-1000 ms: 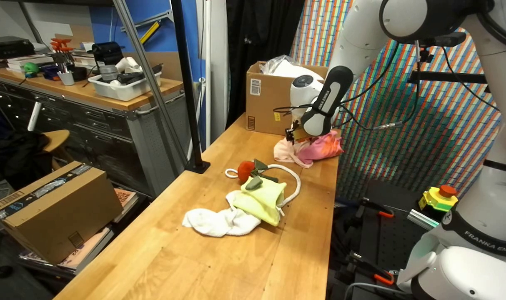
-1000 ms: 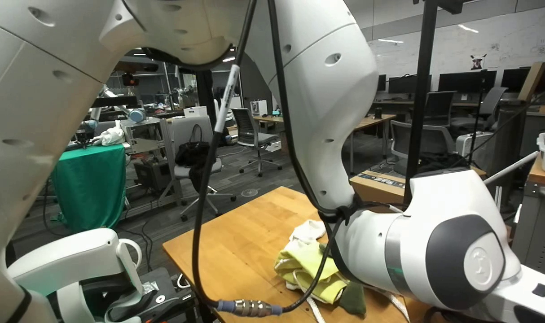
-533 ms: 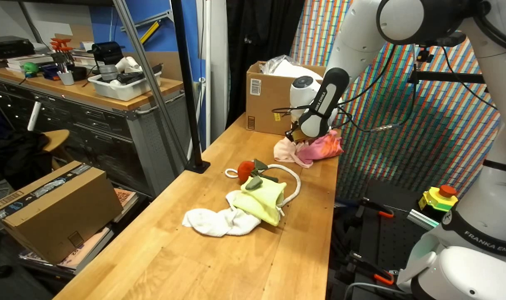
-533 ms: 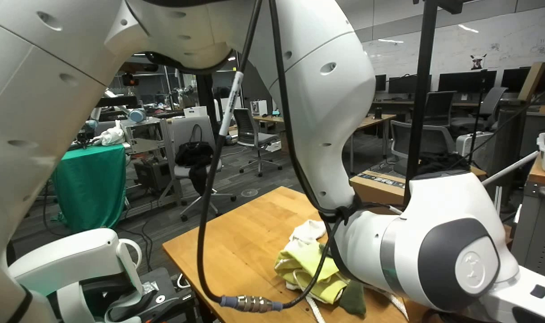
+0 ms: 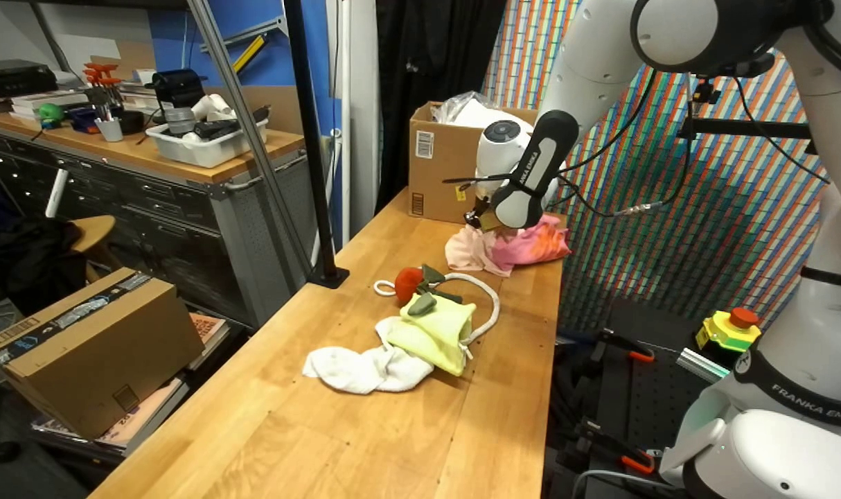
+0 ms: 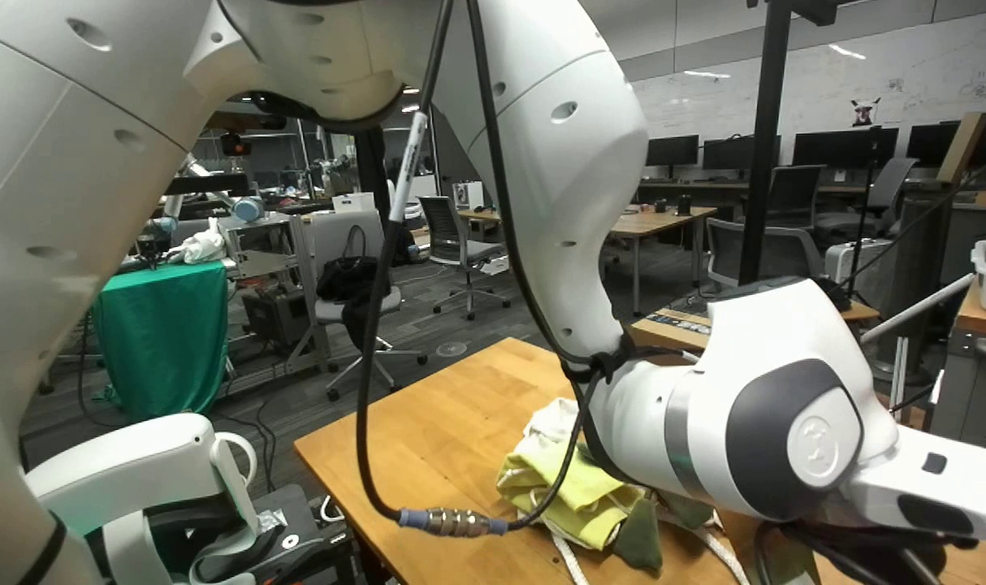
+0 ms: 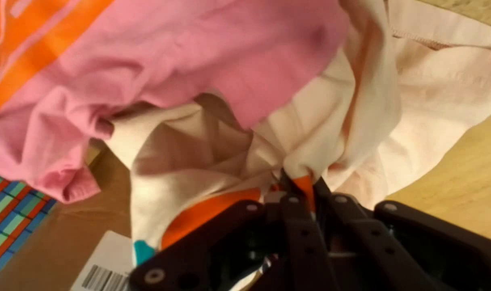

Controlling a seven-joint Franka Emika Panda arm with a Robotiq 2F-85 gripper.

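Gripper and cream cloth, wrist view: the fingertips stand almost together just below and right of the frame's centre, and between them I have hold of a thin fold of the cream cloth. From that pinch the cloth spreads to the upper right, with an orange patch left of the fingers. Pink cloth with orange stripes covers the upper left and laps over the cream. Cardboard bearing a barcode label fills the lower left; bare table shows at the right edge.

In an exterior view, my arm extends down from the upper right. The cream and pink cloths lie right of centre at mid-height, in front of a carton; the arm partly hides the fingertips. Nearer the middle I see yellow cloth touching white cloth, a round red thing and a white rope. A red button sits at the right.

In an exterior view, the arm arches from the left to the lower right, where I cannot make out the fingertips. Yellow and white cloth lie just right of the lower centre, partly behind a looped cable with a metal connector. A green cover hangs at the left.
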